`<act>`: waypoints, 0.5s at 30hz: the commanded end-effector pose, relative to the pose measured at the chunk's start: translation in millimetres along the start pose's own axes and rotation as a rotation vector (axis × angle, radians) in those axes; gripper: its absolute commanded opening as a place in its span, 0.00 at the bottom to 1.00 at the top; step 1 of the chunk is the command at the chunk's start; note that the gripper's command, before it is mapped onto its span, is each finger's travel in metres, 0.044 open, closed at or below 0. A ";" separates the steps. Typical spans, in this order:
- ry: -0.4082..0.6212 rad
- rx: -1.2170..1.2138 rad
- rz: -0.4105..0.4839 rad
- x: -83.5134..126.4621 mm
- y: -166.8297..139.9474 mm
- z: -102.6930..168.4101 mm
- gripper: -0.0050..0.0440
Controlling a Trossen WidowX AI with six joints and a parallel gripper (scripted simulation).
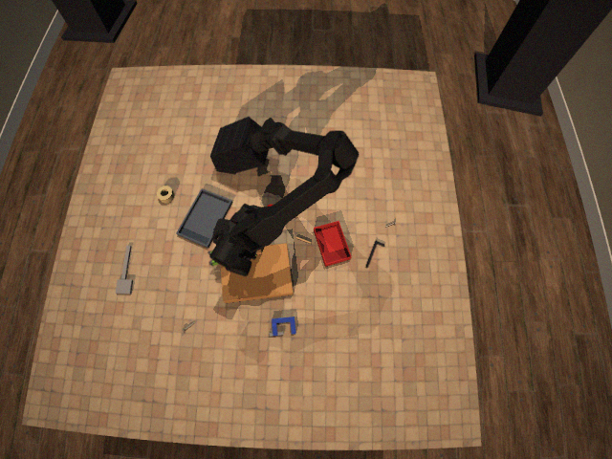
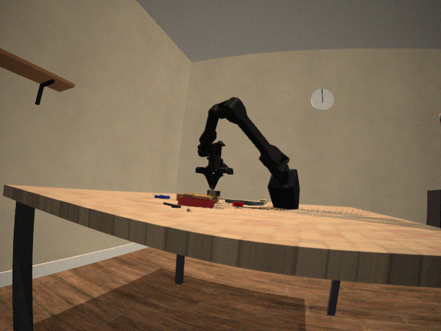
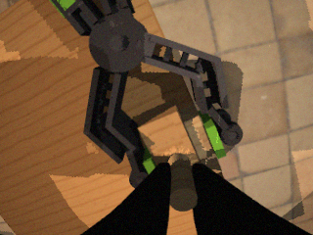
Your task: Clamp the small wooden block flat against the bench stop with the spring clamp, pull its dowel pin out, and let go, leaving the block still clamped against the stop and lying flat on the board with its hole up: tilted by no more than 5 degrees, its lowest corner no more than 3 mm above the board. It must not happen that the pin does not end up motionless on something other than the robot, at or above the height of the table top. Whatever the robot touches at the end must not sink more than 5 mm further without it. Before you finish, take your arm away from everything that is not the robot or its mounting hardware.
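Gripper [image 3: 182, 186] was closed on the dowel pin [image 3: 182, 191], held upright between its black fingers. Just beyond, the spring clamp [image 3: 120, 46] pinched the small wooden block [image 3: 171, 133] on the board [image 1: 259, 276]. Farther off, a red tray [image 1: 332, 243] sat on the surface [image 1: 345, 370].

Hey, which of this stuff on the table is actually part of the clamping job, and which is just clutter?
In the job: gripper shut on the pin, block, spring clamp, board.

Lying about: red tray, grey tray, tape roll, blue bracket, hex key, scraper.
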State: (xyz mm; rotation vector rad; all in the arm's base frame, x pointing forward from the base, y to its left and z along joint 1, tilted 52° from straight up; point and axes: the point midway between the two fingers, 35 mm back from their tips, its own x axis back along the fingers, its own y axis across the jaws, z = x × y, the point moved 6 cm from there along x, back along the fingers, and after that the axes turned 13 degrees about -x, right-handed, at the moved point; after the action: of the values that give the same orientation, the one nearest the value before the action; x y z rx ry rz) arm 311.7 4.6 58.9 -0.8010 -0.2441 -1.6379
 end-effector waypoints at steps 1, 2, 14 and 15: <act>0.003 -0.092 -0.002 1.2 0.4 0.1 0.10; 0.003 -0.122 -0.002 1.3 0.4 0.1 0.10; 0.003 -0.248 -0.002 1.6 0.4 0.1 0.10; 0.003 -0.247 -0.002 1.6 0.4 0.1 0.10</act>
State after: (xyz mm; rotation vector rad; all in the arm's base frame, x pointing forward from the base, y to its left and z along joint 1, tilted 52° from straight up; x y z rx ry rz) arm 311.5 4.4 59.0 -0.9679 -0.0622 -1.6833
